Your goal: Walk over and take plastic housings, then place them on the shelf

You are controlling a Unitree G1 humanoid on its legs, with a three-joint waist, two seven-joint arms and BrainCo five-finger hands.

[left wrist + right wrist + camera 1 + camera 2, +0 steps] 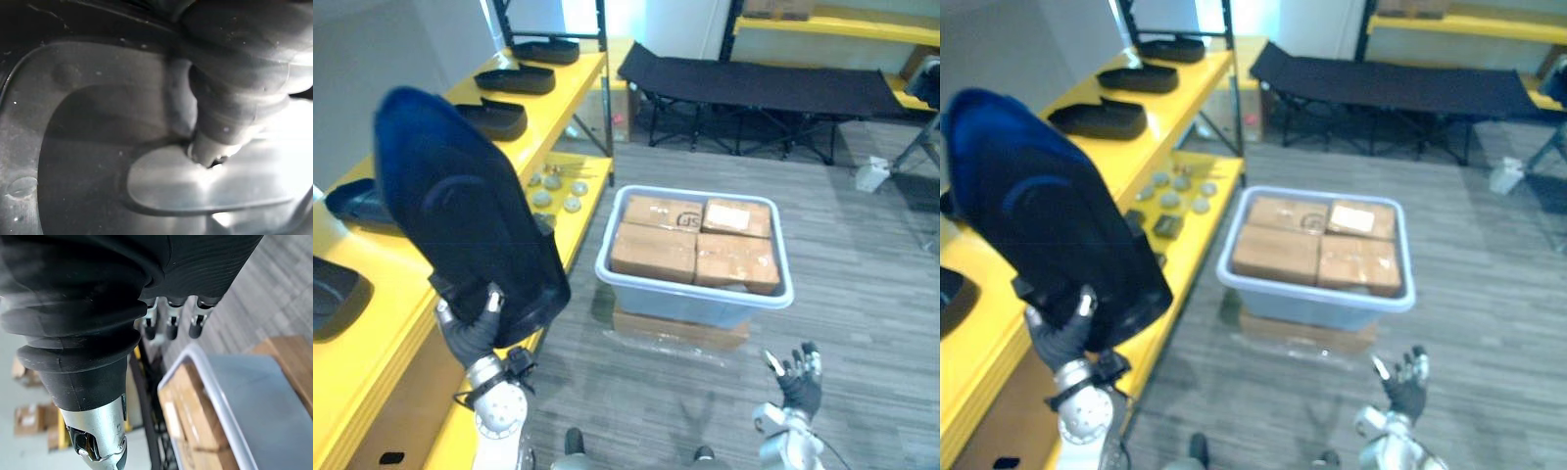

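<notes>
Nothing is legible: the white label on one cardboard box and the dark stamp on the neighbouring box are too small to read

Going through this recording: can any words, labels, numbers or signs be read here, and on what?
No text is legible.
White label on a cardboard box in the tub: too blurred to read.
Dark stamp on the neighbouring box: too blurred to read.
Black housing in the left hand: no print visible.
</notes>
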